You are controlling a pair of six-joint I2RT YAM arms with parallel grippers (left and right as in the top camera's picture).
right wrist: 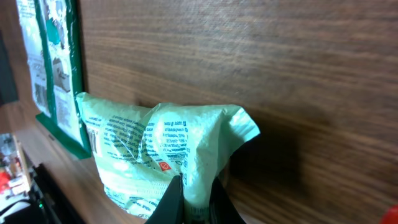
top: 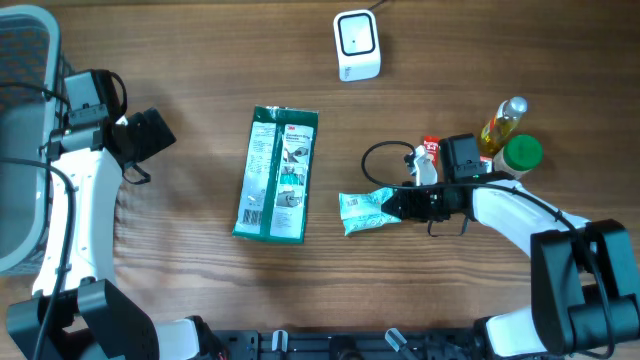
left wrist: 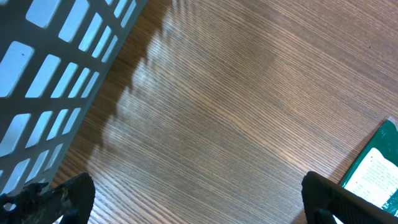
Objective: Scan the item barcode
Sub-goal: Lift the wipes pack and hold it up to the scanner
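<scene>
The fingers (right wrist: 171,200) of the right gripper (right wrist: 194,208) are clenched on the crimped end of a pale green pouch (right wrist: 155,146), squeezing the foil into a fold between them. The pouch lies on the wooden table (top: 180,260) just right of the large green package (top: 277,174), level with the package's lower right corner, with a narrow strip of wood between the two. Its printed face is up and its body is crumpled.

Further right of the package, past the pouch and behind the right wrist, comes a small red and white item (top: 430,148), then a green-lidded jar (top: 521,153) and a bottle of yellow liquid (top: 503,122) close together.

Left of the package and well apart from it, the left gripper (top: 150,135) hangs over bare wood with its fingers (left wrist: 68,196) spread wide and nothing between them. A grey slatted basket (top: 25,130) sits further left again, at the table's edge.

The white scanner (top: 357,44) stands beyond the package's upper right corner, well apart from it and from the pouch, near the far edge.
</scene>
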